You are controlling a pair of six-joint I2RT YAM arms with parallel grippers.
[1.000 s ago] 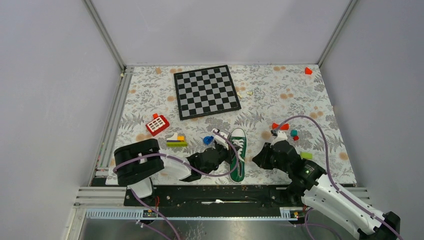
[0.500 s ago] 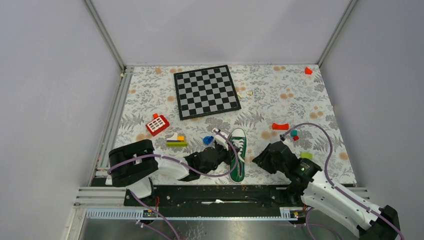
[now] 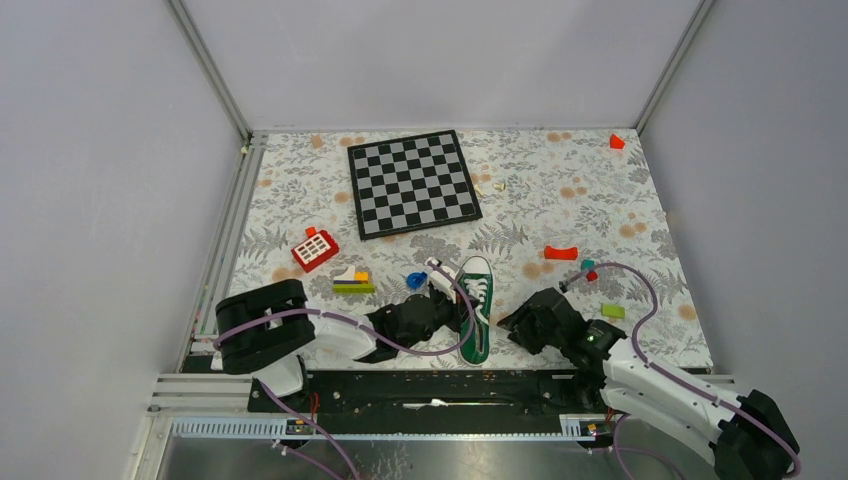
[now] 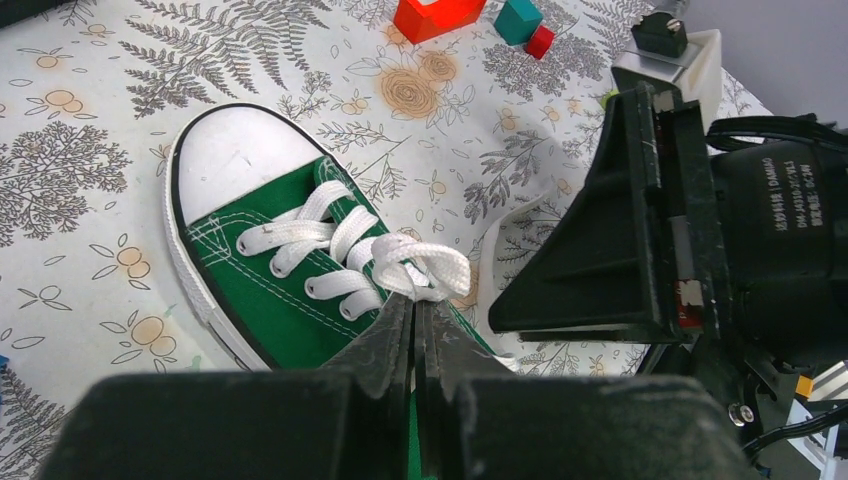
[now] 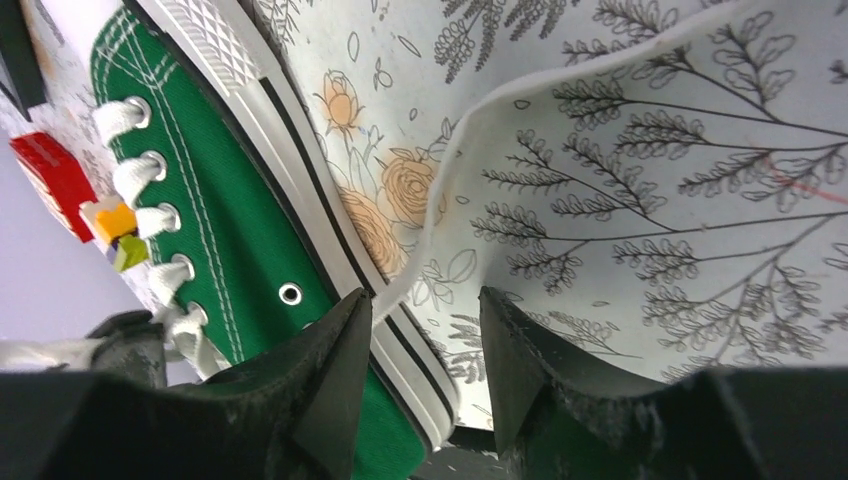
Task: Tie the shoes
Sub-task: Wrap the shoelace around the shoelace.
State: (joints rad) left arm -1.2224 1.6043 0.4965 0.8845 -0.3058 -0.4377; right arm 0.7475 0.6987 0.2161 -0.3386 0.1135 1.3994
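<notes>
The green shoe [image 3: 475,306] lies toe away from the arms near the table's front edge; its white toe cap [image 4: 240,150] and laces show in the left wrist view. My left gripper [image 4: 415,302] is shut, its tips pinching the bunched white lace [image 4: 425,265] at the top eyelets. My right gripper [image 5: 425,297] stands open just right of the shoe's sole [image 5: 300,110], low over the table. A loose lace strand [image 5: 432,225] curves across the table and passes between its fingers [image 5: 335,350] without being gripped.
A chessboard [image 3: 413,183] lies at the back. A red toy [image 3: 314,249], stacked blocks [image 3: 353,281] and a blue piece [image 3: 416,280] sit left of the shoe. A red block [image 3: 560,252] and green block [image 3: 612,311] sit right of it.
My right gripper has opened wider and moved down toward the table; its cable swung right. The left gripper has stayed put, shut.
</notes>
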